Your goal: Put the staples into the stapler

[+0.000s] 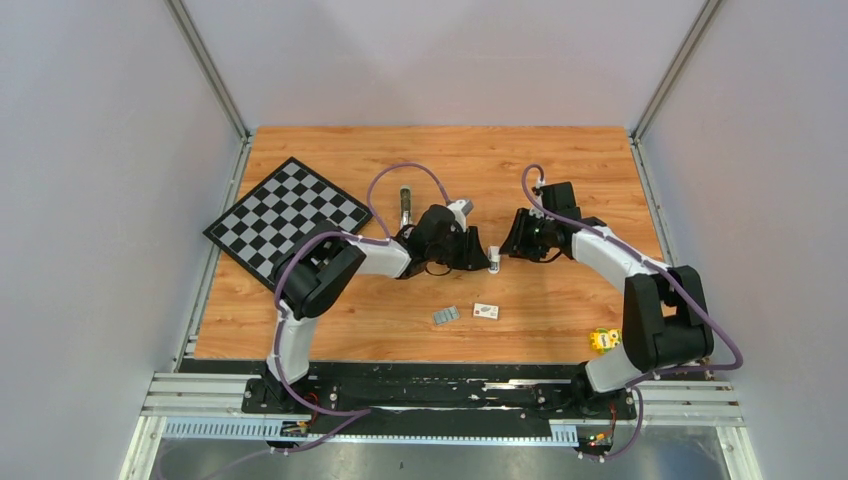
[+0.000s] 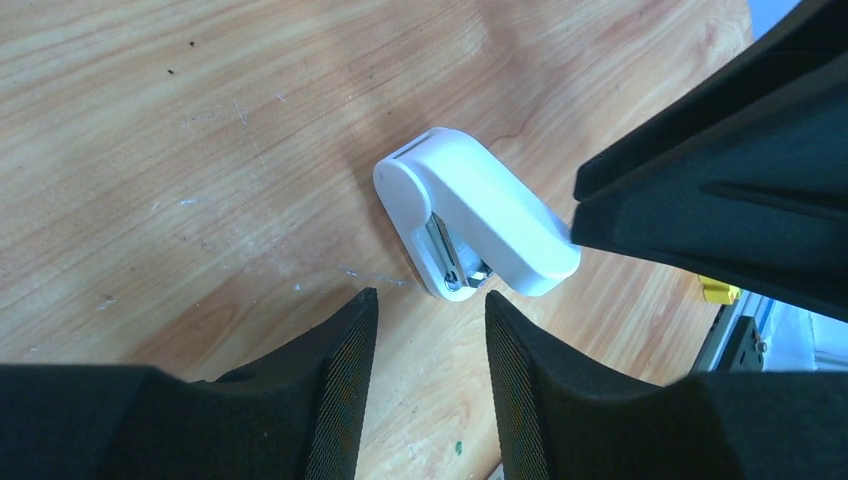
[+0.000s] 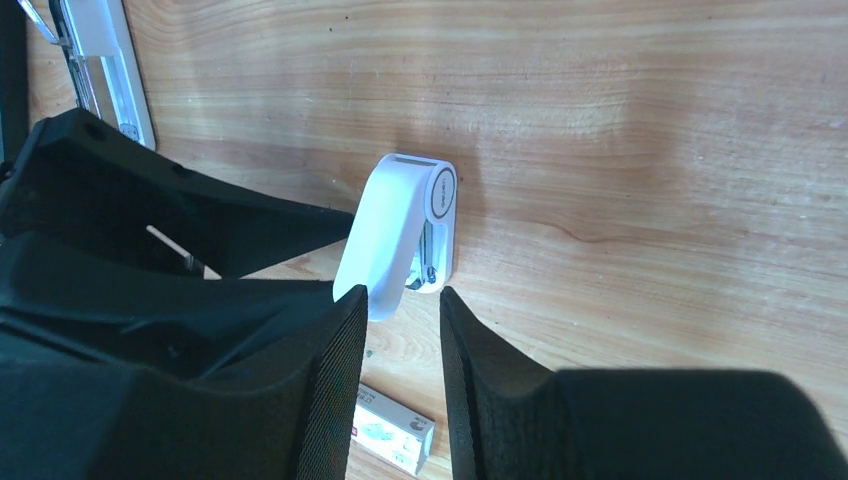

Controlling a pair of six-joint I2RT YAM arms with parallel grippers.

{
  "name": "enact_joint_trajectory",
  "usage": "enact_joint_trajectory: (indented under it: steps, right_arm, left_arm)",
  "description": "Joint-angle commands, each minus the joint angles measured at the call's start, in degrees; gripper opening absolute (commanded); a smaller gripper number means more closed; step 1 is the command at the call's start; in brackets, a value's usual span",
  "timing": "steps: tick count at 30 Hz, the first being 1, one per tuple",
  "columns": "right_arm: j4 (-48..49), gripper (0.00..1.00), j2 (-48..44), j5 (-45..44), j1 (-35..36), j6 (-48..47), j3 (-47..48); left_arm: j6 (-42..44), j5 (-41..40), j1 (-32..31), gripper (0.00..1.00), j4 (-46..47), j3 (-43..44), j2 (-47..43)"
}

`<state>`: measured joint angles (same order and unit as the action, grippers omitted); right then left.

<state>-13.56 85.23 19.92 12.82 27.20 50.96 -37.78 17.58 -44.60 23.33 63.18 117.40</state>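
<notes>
Stapler: the slim grey-silver stapler (image 1: 405,207) (image 3: 103,70) lies on the wooden table (image 1: 570,170), lengthwise from near to far, left of centre and towards the far side. The right wrist view shows its metal channel beside white plastic. No fingers touch it.
Staples: the short silvery-grey metal staples (image 1: 446,315) lie in a small cluster by the near edge, about mid-table, well apart from the stapler.
Box: the small white cardboard box (image 1: 486,311) (image 3: 392,432) lies flat just right of the staples.
White piece: a small white plastic hinged piece (image 1: 493,258) (image 2: 480,215) (image 3: 395,230), with a round hinge cap and metal parts inside, rests mid-table. It is right of the stapler, farther than the staples and between the two grippers.
Left gripper: the left gripper (image 1: 480,255) (image 2: 428,310) (image 3: 150,230) has its fingers parted with bare wood in the gap, gripping nothing. The tips stop just short of the white piece.
Right gripper: the right gripper (image 1: 506,250) (image 2: 700,180) (image 3: 400,300) has its fingers parted and clasps nothing. One fingertip meets the raised end of the white piece; whether it touches cannot be told.
Board: a black-and-white checkered board (image 1: 288,218) lies at the far left, turned at an angle and overhanging the table's left edge.
Block: a small yellow block (image 1: 602,341) (image 2: 718,290) sits at the near right edge, beside the right arm's base.
</notes>
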Motion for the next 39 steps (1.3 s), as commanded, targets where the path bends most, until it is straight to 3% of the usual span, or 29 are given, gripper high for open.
enact_joint_trajectory:
  steps: [1, 9, 17, 39]
  right_arm:
    - [1.85, 0.36, 1.69, 1.12, 0.21, 2.60, 0.72]
    - [2.19, 0.33, 3.71, 1.70, 0.79, 2.08, 0.95]
    - [3.40, 0.28, 5.51, 2.05, 1.31, 1.30, -1.32]
    - [4.61, 0.22, 7.98, 0.53, 1.41, -0.25, -5.75]
  left_arm:
    - [-0.55, -0.57, 0.05, 0.47, -0.56, -0.99, -3.35]
    - [-7.92, 3.72, 2.13, 0.46, 7.48, -2.69, -2.83]
    - [-8.89, 4.19, 2.15, 0.46, 7.97, -1.20, -1.49]
    - [-6.38, 4.65, 2.06, 0.34, 5.50, -0.96, 3.52]
